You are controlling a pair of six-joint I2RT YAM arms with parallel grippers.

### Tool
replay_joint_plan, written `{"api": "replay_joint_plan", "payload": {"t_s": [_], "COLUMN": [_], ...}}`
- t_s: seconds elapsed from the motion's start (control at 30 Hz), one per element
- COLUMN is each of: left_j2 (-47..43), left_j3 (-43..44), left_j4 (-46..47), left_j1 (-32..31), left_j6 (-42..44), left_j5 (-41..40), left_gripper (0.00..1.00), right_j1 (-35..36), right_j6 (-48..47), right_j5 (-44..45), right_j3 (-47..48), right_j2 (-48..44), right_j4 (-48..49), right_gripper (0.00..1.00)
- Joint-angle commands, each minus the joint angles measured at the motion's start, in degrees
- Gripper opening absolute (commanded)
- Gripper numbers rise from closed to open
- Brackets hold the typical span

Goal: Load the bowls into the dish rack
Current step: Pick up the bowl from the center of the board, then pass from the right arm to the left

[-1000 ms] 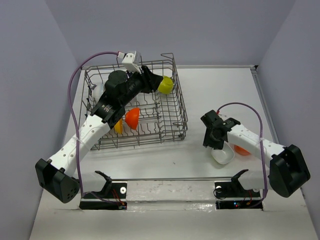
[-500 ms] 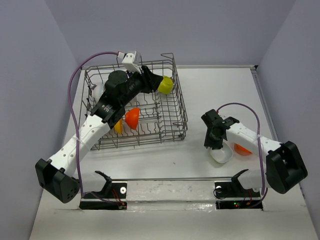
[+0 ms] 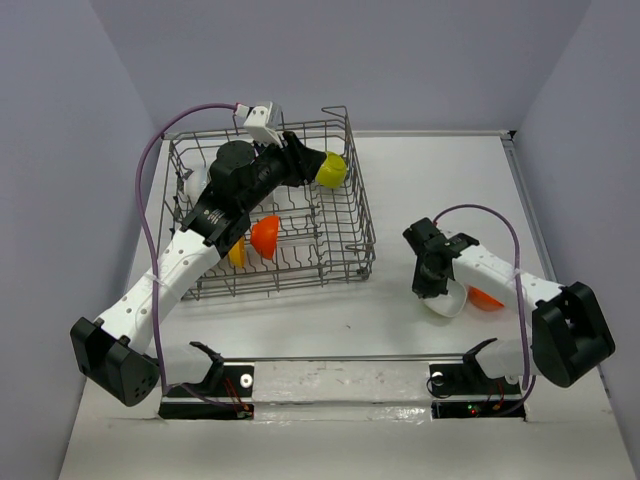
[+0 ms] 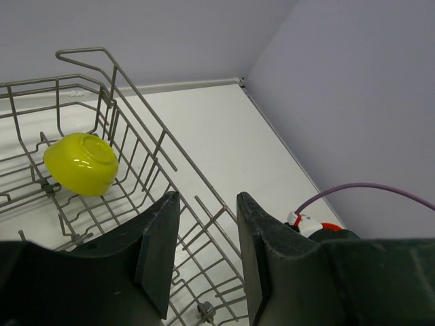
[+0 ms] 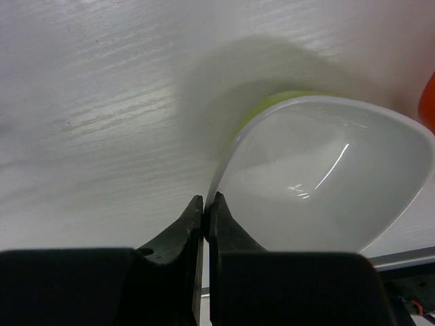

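On the table at the right, my right gripper (image 3: 432, 287) is shut on the near rim of a white bowl (image 3: 447, 300). The right wrist view shows the fingertips (image 5: 205, 200) pinching that thin rim, with the white bowl (image 5: 326, 183) hollow side up. A lime-green edge (image 5: 272, 105) shows along its outside. A red-orange bowl (image 3: 487, 299) lies just to the right of it. My left gripper (image 4: 207, 204) hangs open and empty over the dish rack (image 3: 355, 215), beside a lime green bowl (image 4: 81, 163) resting in its far right corner.
Inside the rack stand an orange bowl (image 3: 264, 236), an orange-yellow bowl (image 3: 237, 253) and a white bowl (image 3: 195, 180) at the far left. The left arm stretches over the rack. Purple cables loop above both arms. Walls close in on both sides.
My right gripper has closed onto the white bowl's rim, and the bowl has shifted slightly. The left arm has not moved.
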Motion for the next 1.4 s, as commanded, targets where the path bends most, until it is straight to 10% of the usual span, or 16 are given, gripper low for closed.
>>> {"api": "replay_joint_plan", "payload": {"t_s": [0.0, 0.73, 1.37], "left_j2": [-1.33, 0.7, 3.86], "left_j3": [-0.33, 0.63, -3.23], "left_j4": [1.95, 3.97, 26.98], "left_j1": [-0.29, -0.29, 1.82], "left_j6": [1.17, -1.73, -25.62], "left_j5": [0.01, 4.31, 27.6], "left_gripper": [0.48, 0.48, 0.5], "right_j1": [-0.8, -1.33, -1.33], "right_j6": [-0.74, -2.5, 9.35], "right_j5": [-0.81, 5.43, -27.52], "right_j3": [1.41, 36.56, 47.57], "right_j2": [-1.36, -13.93, -11.38], "right_j4": [1.26, -7.18, 32.18], "right_gripper": [0.01, 0.01, 0.01]}}
